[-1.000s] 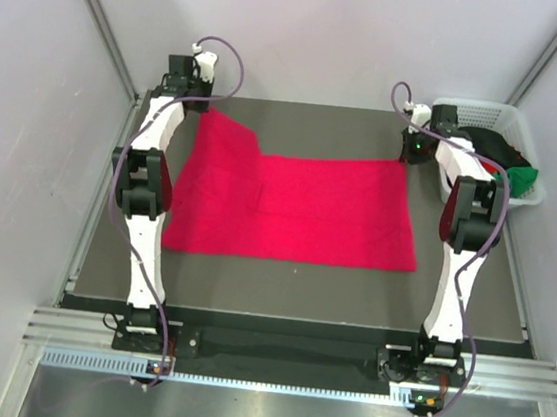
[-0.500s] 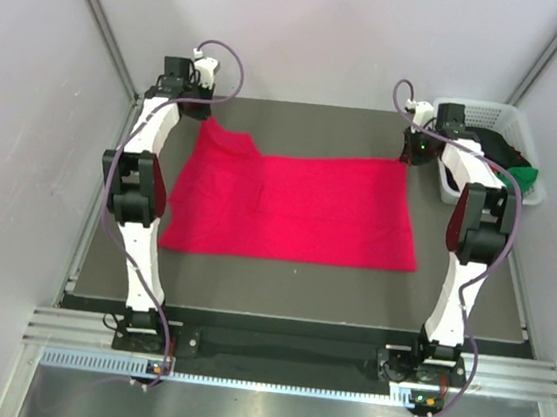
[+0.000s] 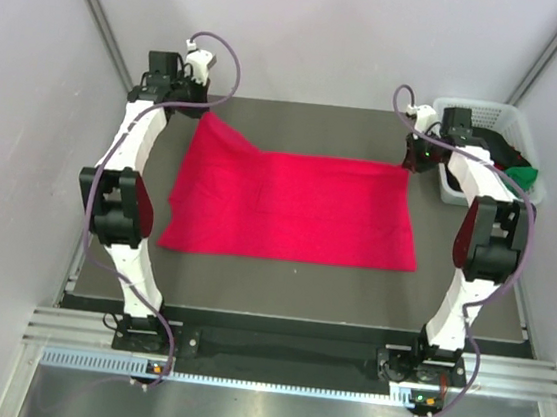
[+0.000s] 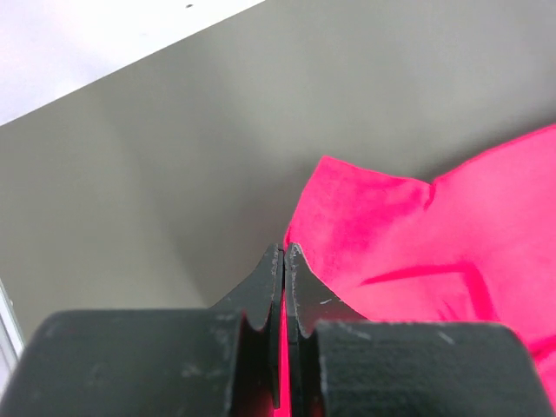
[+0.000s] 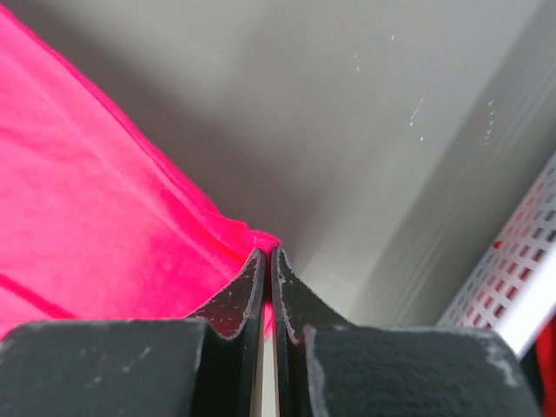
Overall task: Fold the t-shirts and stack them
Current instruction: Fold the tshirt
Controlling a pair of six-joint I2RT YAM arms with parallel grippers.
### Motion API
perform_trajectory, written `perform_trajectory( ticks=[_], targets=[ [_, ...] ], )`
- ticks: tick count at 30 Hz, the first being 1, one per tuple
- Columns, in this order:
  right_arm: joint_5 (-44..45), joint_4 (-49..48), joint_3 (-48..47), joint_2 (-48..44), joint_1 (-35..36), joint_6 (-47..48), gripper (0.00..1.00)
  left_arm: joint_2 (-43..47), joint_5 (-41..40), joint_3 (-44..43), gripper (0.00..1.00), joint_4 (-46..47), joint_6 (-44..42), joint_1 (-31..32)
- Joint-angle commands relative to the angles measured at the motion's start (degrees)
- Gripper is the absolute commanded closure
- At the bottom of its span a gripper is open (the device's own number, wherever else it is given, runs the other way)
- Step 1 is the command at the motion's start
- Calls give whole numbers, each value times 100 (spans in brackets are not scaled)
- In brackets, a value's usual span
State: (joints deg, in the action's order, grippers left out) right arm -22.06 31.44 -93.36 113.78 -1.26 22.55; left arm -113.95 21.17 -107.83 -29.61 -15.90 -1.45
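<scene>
A crimson-pink t-shirt [image 3: 294,205] lies spread across the dark table [image 3: 290,285]. My left gripper [image 3: 201,112] is at the shirt's far left corner, which rises off the table in a peak. In the left wrist view the left gripper [image 4: 284,251] is shut, with pink cloth [image 4: 408,234] pinched between its jaws. My right gripper [image 3: 408,163] is at the far right corner. In the right wrist view the right gripper [image 5: 268,254] is shut on the shirt's edge [image 5: 104,200]. Black [image 3: 501,150] and green [image 3: 525,177] t-shirts lie in the basket.
A white mesh basket [image 3: 483,111] stands at the table's far right corner, just right of my right arm; its mesh wall [image 5: 512,278] shows in the right wrist view. White walls close in the table at the back and on both sides.
My left gripper has lifted the far left corner higher, and the left elbow has swung left. My right arm shifted slightly right. The shirt's far edge is straighter.
</scene>
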Motion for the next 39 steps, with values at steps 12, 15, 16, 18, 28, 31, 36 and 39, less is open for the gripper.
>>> perform_trajectory(
  ticks=[12,15,16,18,28,31,36,39],
  targets=[
    [-211,81,1301,-1639,20,602,100,1876,309,1545,100,183,-352,-57],
    [-202,108,1583,-1859,20,716,100,2201,265,1870,100,166,-422,-66],
    [-184,117,1645,-1903,20,742,100,2358,256,1949,100,157,-440,-66],
    [-175,178,1812,-2034,20,830,100,2517,204,2187,100,69,-528,-74],
    [360,-32,2437,-2105,-6,980,100,3423,318,3154,100,-54,-502,-83],
    [448,-121,2454,-1991,-50,1024,100,3555,283,3312,100,-124,-519,-83],
    [423,-24,2594,-2026,-59,1234,100,3722,134,3558,100,-247,-695,-83],
    [413,2,2709,-1982,-50,1226,100,3766,28,3716,100,-230,-704,-83]
  ],
)
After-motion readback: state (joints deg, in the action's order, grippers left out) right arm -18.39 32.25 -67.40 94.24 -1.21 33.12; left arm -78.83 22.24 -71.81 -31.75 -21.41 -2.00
